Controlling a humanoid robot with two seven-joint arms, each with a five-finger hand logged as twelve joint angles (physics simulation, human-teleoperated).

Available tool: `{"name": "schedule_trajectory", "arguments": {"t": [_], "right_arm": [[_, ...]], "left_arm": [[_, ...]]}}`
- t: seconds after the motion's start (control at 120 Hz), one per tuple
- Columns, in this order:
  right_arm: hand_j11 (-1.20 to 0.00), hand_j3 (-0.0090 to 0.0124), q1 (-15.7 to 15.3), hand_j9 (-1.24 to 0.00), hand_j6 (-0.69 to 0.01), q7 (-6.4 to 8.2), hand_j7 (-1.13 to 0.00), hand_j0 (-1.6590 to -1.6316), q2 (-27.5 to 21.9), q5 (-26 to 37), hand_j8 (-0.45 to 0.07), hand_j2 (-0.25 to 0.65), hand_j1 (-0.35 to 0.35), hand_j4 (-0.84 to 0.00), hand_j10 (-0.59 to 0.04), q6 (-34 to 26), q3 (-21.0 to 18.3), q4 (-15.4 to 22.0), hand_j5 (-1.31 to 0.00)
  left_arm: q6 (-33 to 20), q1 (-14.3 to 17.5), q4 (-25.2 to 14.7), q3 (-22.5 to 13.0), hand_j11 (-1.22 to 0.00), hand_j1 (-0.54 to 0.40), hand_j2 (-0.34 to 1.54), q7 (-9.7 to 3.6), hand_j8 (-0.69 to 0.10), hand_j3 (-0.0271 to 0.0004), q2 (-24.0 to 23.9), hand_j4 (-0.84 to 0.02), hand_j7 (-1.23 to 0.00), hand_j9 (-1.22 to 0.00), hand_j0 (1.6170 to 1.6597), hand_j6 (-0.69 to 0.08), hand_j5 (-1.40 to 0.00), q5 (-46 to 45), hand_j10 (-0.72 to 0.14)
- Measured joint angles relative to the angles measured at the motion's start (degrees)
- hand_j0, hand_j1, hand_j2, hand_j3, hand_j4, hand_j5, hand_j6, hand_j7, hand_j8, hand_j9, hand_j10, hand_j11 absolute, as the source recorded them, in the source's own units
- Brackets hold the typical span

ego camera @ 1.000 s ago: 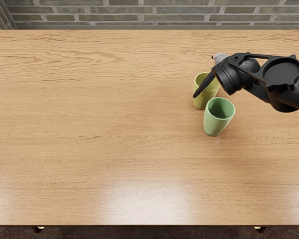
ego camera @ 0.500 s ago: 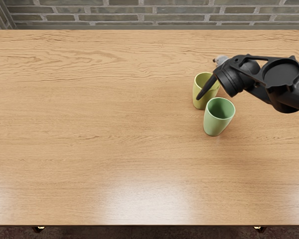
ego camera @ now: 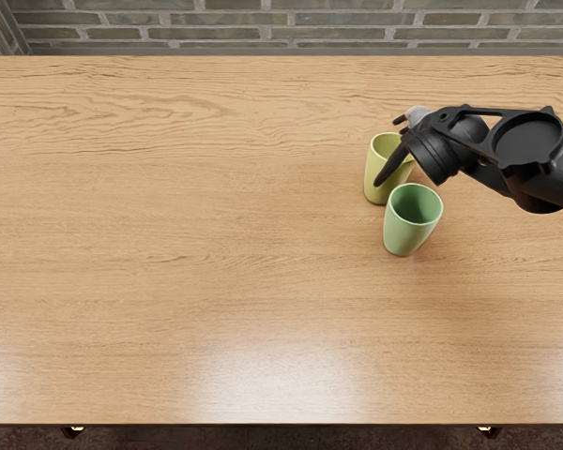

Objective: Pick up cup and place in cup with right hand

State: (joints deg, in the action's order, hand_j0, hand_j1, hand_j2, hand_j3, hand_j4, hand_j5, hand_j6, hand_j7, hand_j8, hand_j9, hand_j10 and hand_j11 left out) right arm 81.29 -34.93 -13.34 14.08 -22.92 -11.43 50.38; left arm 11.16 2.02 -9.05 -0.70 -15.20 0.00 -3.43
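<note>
The right arm (ego camera: 535,145) comes in from the right edge of the picture, above the table (ego camera: 197,244); its right hand (ego camera: 424,145) is at the yellow cup (ego camera: 378,171), with part of the hand crossing in front of the cup and part of it showing beyond the rim; whether the hand is open or closed on the cup cannot be told, since the black wrist and hand hide much of that side. The yellow cup is upright, mouth up, toward the right side of the table; the green cup (ego camera: 403,232) stands upright just beside it, nearer the bottom of the picture, its mouth in plain view; whether the two touch is unclear; a brick wall (ego camera: 263,33) runs behind the table.
</note>
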Motion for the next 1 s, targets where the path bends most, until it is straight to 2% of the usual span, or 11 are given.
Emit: {"name": "schedule_trajectory", "arguments": {"t": [0.2,0.333,0.5,0.558,0.675,0.7,0.758,0.908,0.942,0.958,1.0], "right_arm": [[-0.32,0.0000,0.64,-0.32,-0.244,-0.06,-0.31,-1.6576,0.06,-0.14,-0.242,-0.054,-0.077,-0.241,-0.241,0.59,-0.15,0.16,-0.31],[-0.37,0.0000,0.60,-0.37,-0.288,-0.06,-0.37,-1.6581,0.05,-0.08,-0.286,-0.019,0.039,-0.285,-0.285,0.79,-0.16,0.92,-0.37],[-0.45,0.0000,0.73,-0.45,-0.350,-0.01,-0.44,-1.6553,-0.25,0.53,-0.345,-0.091,-0.036,-0.345,-0.346,0.97,0.04,2.50,-0.44],[-0.48,0.0000,0.85,-0.48,-0.369,-0.01,-0.47,-1.6554,-0.62,0.12,-0.362,-0.086,-0.012,-0.364,-0.363,0.91,0.22,2.90,-0.47],[-0.55,0.0006,1.22,-0.55,-0.337,-0.01,-0.53,-1.6553,-1.05,-0.77,-0.318,-0.033,0.057,-0.389,-0.360,1.03,0.32,3.35,-0.55],[-0.57,-0.0008,1.27,-0.57,-0.341,0.00,-0.54,-1.6545,-1.09,-0.87,-0.302,-0.053,0.053,-0.394,-0.347,1.06,0.33,3.40,-0.56],[-0.60,0.0002,1.37,-0.60,-0.325,-0.02,-0.57,-1.6536,-1.18,-1.00,-0.291,-0.067,0.051,-0.407,-0.335,1.24,0.35,3.54,-0.59],[-0.64,-0.0006,2.17,-0.64,-0.335,-0.04,-0.62,-1.6515,-1.97,-0.99,-0.256,-0.099,0.035,-0.441,-0.311,1.47,0.51,4.37,-0.64],[-0.64,-0.0021,2.56,-0.64,-0.322,-0.08,-0.62,-1.6514,-2.36,-0.87,-0.252,-0.103,0.051,-0.450,-0.304,1.52,0.55,4.79,-0.64],[-0.64,0.0000,2.73,-0.64,-0.307,-0.07,-0.62,-1.6518,-2.55,-0.96,-0.248,-0.070,0.060,-0.452,-0.307,1.50,0.58,5.00,-0.64],[-0.65,-0.0004,3.18,-0.64,-0.306,-0.09,-0.63,-1.6516,-2.98,-1.17,-0.245,-0.068,0.065,-0.453,-0.297,1.49,0.66,5.56,-0.65]], "left_arm": [[0.00,0.00,0.00,0.00,0.00,0.349,0.00,0.00,0.000,0.0000,0.00,0.000,0.00,0.00,1.6581,0.000,0.00,0.00,0.000],[0.00,0.00,0.00,0.00,0.00,0.349,0.00,0.00,0.000,-0.0001,0.00,0.000,0.00,0.00,1.6581,0.000,0.00,0.00,0.000],[0.00,0.00,0.00,0.00,0.00,0.349,0.00,0.00,0.000,-0.0001,0.00,0.000,0.00,0.00,1.6581,0.000,0.00,0.00,0.000],[0.00,0.00,0.00,0.01,0.00,0.349,0.00,0.00,0.000,-0.0001,0.00,0.000,0.00,0.00,1.6581,0.000,0.00,0.00,0.000],[0.00,0.00,0.00,0.03,0.00,0.349,0.00,0.01,0.000,-0.0002,0.00,0.000,0.00,0.00,1.6581,0.000,0.00,0.01,0.000],[0.00,0.00,0.00,0.03,0.00,0.349,0.00,0.01,0.000,-0.0002,0.00,0.000,0.00,0.00,1.6581,0.000,0.00,0.01,0.000],[0.00,0.00,0.00,0.03,0.00,0.349,0.00,0.01,0.000,-0.0002,0.00,0.000,0.00,0.00,1.6581,0.000,0.00,0.01,0.000],[0.00,0.00,0.00,0.03,0.00,0.349,0.00,0.01,0.000,-0.0002,0.00,0.000,0.00,0.00,1.6581,0.000,0.00,0.01,0.000],[0.00,0.00,0.00,0.02,0.00,0.349,0.00,0.01,0.000,-0.0002,0.00,0.000,0.00,0.00,1.6581,0.000,0.00,0.01,0.000],[0.00,0.00,0.00,0.02,0.00,0.349,0.00,0.01,0.000,-0.0002,0.00,0.000,0.00,0.00,1.6581,0.000,0.00,0.01,0.000],[0.00,0.00,0.00,0.03,0.00,0.349,0.00,0.01,0.000,-0.0002,0.00,0.000,0.00,0.00,1.6581,0.000,0.00,0.01,0.000]]}}
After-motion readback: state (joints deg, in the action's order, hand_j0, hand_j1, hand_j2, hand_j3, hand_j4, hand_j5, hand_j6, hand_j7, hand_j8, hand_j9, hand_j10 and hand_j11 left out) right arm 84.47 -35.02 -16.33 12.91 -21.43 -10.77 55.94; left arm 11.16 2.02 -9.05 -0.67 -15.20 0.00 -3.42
